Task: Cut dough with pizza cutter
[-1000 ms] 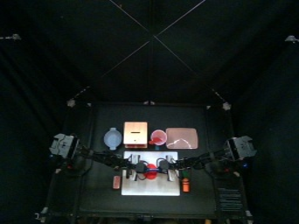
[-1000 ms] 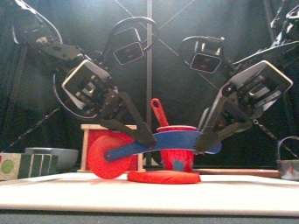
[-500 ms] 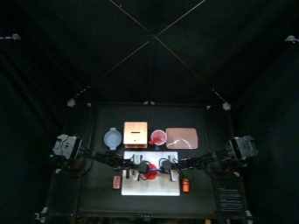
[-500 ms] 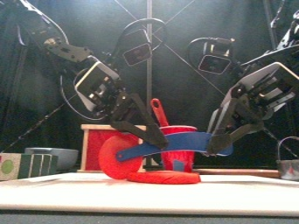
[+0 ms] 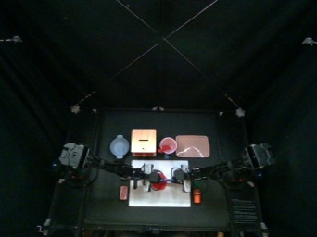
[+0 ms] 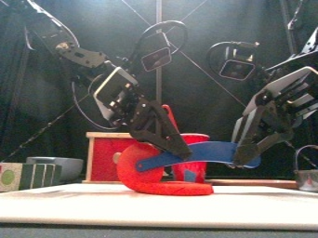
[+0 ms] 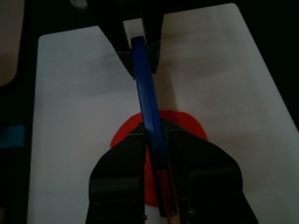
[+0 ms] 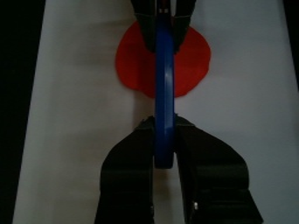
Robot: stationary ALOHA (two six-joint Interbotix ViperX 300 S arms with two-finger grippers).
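Observation:
A flat red lump of dough (image 5: 161, 184) (image 6: 177, 190) lies in the middle of the white board (image 5: 139, 190) (image 6: 74, 200). Above it hangs the pizza cutter (image 6: 205, 153), a long blue handle with a red round wheel (image 6: 126, 165) at its left end. My left gripper (image 6: 172, 152) (image 7: 152, 149) is shut on the handle near the wheel. Over on the handle's other end, my right gripper (image 6: 245, 156) (image 8: 163, 127) is also shut. In both wrist views the blue handle (image 7: 142, 87) (image 8: 163, 79) runs straight across the dough (image 7: 181, 131) (image 8: 193, 57). The wheel's lower edge reaches the dough's left side.
Behind the board stand a pinkish-red cup (image 5: 168, 144) (image 6: 192, 144) holding a red utensil, a wooden block (image 5: 143, 141) (image 6: 102, 144) and a pinkish pad (image 5: 194, 146). Small containers (image 6: 37, 170) sit at the left, a metal pot (image 6: 307, 172) at the right. Orange items (image 5: 124, 193) (image 5: 196, 194) flank the board.
Both grippers have carried the cutter to the right and lower. The red wheel has come down from beside the dough onto its left edge.

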